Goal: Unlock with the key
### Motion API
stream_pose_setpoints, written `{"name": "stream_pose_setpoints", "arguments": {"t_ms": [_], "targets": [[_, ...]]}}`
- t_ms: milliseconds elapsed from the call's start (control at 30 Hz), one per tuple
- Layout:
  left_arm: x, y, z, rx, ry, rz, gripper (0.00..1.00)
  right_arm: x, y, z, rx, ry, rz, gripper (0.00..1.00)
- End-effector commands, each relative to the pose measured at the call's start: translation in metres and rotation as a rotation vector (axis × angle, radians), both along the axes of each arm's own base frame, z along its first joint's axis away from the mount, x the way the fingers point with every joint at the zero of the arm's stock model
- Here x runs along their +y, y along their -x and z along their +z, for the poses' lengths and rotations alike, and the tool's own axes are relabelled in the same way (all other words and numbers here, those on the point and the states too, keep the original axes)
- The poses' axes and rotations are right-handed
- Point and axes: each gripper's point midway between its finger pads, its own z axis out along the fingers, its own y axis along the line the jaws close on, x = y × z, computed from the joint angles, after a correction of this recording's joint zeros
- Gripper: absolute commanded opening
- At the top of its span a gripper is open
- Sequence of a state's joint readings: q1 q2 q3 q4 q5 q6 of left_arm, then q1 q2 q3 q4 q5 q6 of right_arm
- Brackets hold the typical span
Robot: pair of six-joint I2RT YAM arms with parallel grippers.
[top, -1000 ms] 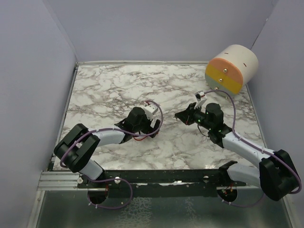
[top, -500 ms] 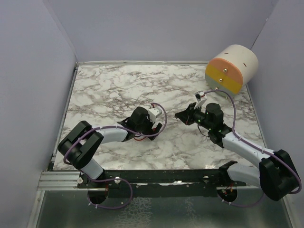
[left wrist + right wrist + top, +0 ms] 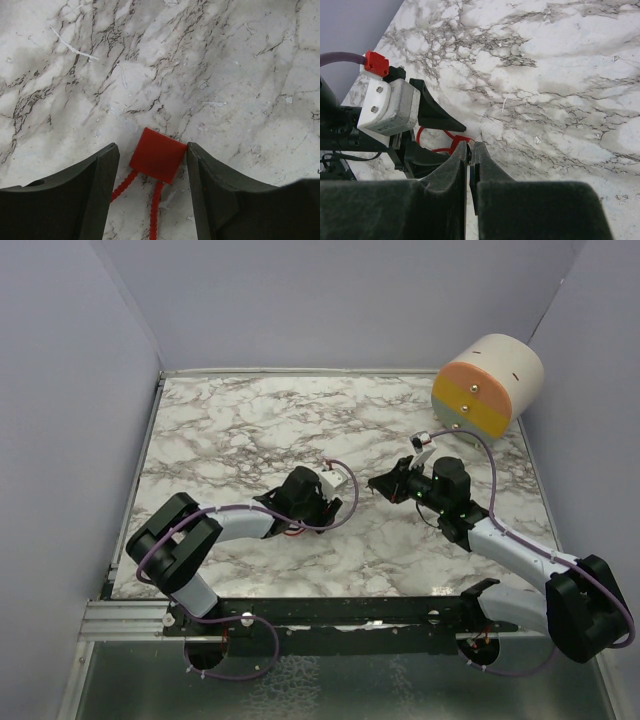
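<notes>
Red block (image 3: 158, 154) (apparently the lock, cord (image 3: 155, 210) trailing) is being straddled on the marble (image 3: 225, 75) by the left gripper (image 3: 152, 148), jaws partly spread, one finger (image 3: 200, 172) touching; it should be getting centred before squeezing. Nearby the right gripper (image 3: 470, 146) is being pressed shut, key unseen.

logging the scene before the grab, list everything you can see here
tag: one, red, on the table between the left claw's fingers
cord: one, red, runs from the tag back under the left claw
drum: one, cream with an orange, yellow and teal face, far right corner
table: one, white and grey marble, under it all
walls: three, lilac grey, around the table
left claw: one, black, open around the tag
right claw: one, black, shut, tip close to the tag
</notes>
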State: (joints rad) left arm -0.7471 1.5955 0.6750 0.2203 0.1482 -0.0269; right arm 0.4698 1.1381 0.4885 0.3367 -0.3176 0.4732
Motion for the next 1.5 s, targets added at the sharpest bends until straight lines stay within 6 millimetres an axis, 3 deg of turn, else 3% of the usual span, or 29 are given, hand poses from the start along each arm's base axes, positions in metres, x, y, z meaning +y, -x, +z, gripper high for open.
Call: {"name": "stream_pose_setpoints", "arguments": {"t_ms": [0,67,200,300,567,833,900,1100,1367,1467], "targets": [[0.008,0.017,-0.02,0.083,-0.066,0.007,0.53,-0.005,-0.002,-0.007,-0.001,0.024,-0.02,0.01],[0.007,0.017,-0.019,0.086,-0.063,0.01,0.45,-0.005,-0.002,-0.007,-0.001,0.024,-0.02,0.01],[0.002,0.014,-0.017,0.09,-0.049,0.017,0.16,-0.006,-0.001,-0.007,-0.001,0.025,-0.023,0.01],[-0.005,0.011,-0.013,0.088,-0.029,0.018,0.0,-0.006,-0.002,-0.007,-0.001,0.026,-0.023,0.01],[-0.014,-0.003,0.008,0.001,0.031,0.059,0.0,-0.008,-0.002,-0.008,0.005,0.036,-0.032,0.01],[-0.031,-0.021,0.088,-0.282,0.322,0.071,0.0,-0.005,0.0,-0.006,0.03,0.018,-0.026,0.01],[-0.032,-0.022,0.098,-0.33,0.372,0.059,0.0,-0.007,0.0,-0.007,0.038,0.004,-0.042,0.01],[-0.045,-0.011,0.109,-0.43,0.453,-0.064,0.0,-0.008,0.004,-0.003,0.031,-0.019,-0.047,0.01],[-0.029,0.016,0.147,-0.696,0.685,-0.118,0.0,-0.017,0.005,0.0,0.017,-0.028,-0.099,0.01],[-0.029,0.021,0.15,-0.739,0.722,-0.138,0.0,-0.017,0.005,0.003,0.018,-0.039,-0.106,0.01]]}}
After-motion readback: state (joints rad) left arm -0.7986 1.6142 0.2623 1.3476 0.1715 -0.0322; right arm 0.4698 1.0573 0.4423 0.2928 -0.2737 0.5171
